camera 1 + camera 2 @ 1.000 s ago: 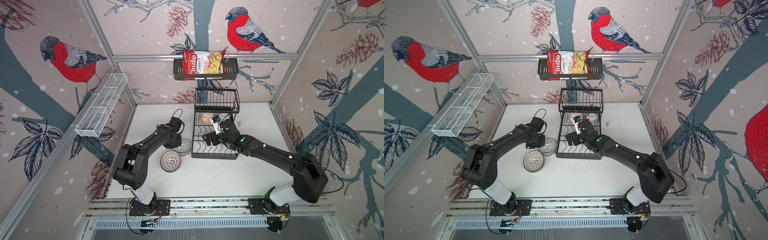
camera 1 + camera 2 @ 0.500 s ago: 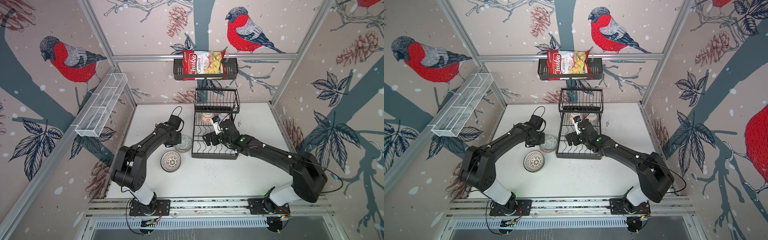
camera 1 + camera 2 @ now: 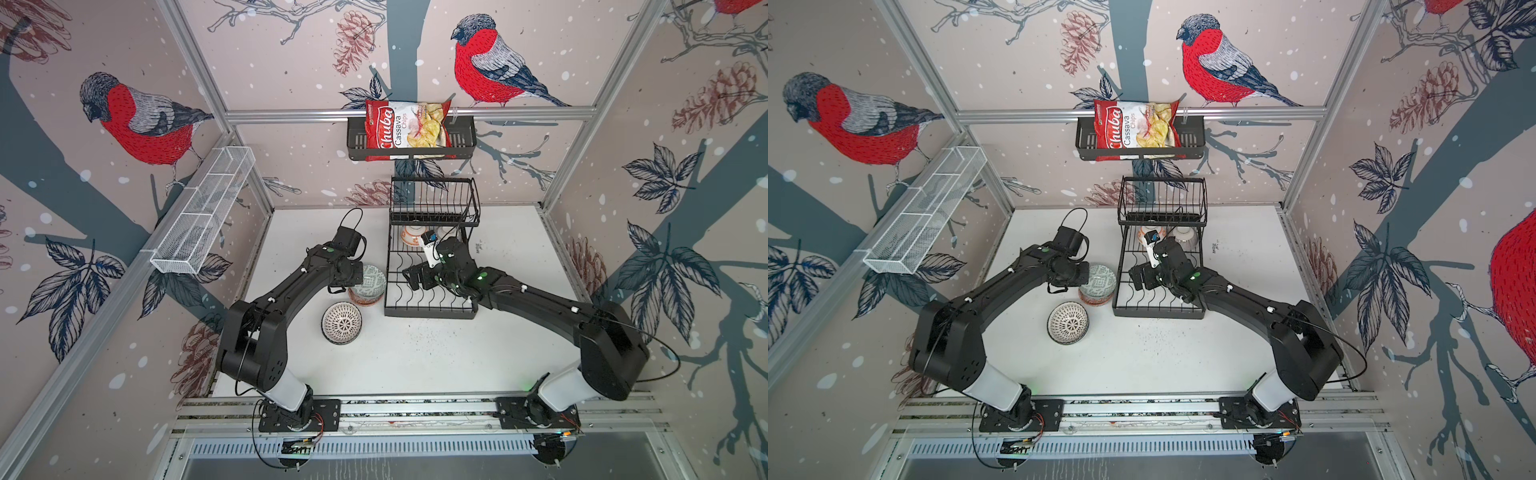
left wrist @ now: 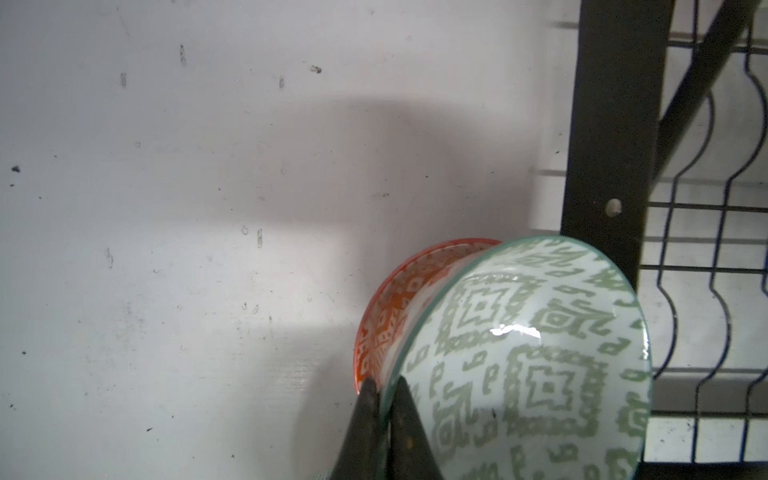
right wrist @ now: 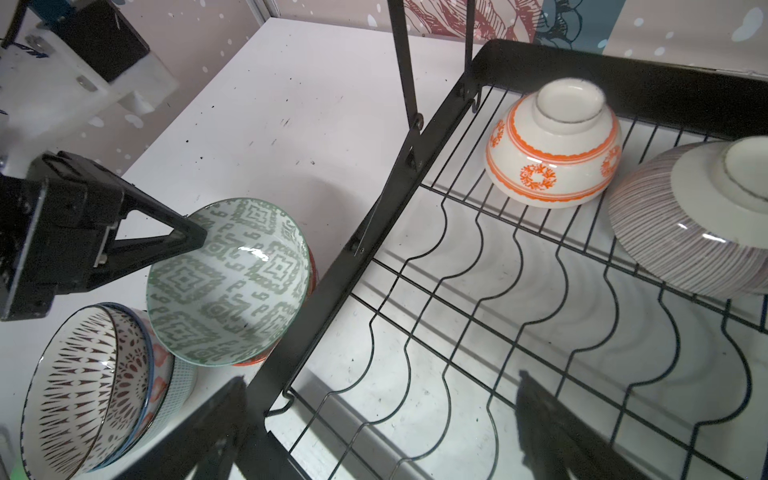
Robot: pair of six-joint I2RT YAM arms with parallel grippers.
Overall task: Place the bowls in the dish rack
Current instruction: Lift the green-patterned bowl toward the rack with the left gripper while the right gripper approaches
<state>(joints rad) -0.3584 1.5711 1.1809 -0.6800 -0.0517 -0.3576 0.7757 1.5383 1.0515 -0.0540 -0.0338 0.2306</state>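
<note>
Black-and-white dotted ceramic bowl (image 3: 341, 323): sat upright on the white tabletop (image 3: 415, 357), nested in other patterned bowls, nearest the front rail.
Left gripper (image 4: 384, 388): pinched tight on the rim of the grey-green geometric ceramic bowl (image 4: 532, 365), one finger inside, one outside.
Grey-green geometric ceramic bowl: hung tilted over the orange-patterned ceramic bowl (image 4: 390, 316), just outside the left side of the black two-tier wire dish rack (image 3: 428, 314).
Right gripper (image 5: 380, 378): hovered over the rack's lower tier, jaws spread wide, holding nothing.
White ceramic bowl with orange floral bands (image 5: 552, 153): lay upside down at the far end of the lower tier.
Pink-lined ceramic bowl (image 5: 681, 232): leaned rim-down just beside it; whether touching could not be told.
Smaller wire basket tier (image 3: 434, 199): stood raised above those two bowls.
Black slotted metal shelf (image 3: 461, 137): hung on the back wall, holding a red-and-white chips bag (image 3: 405, 131).
</note>
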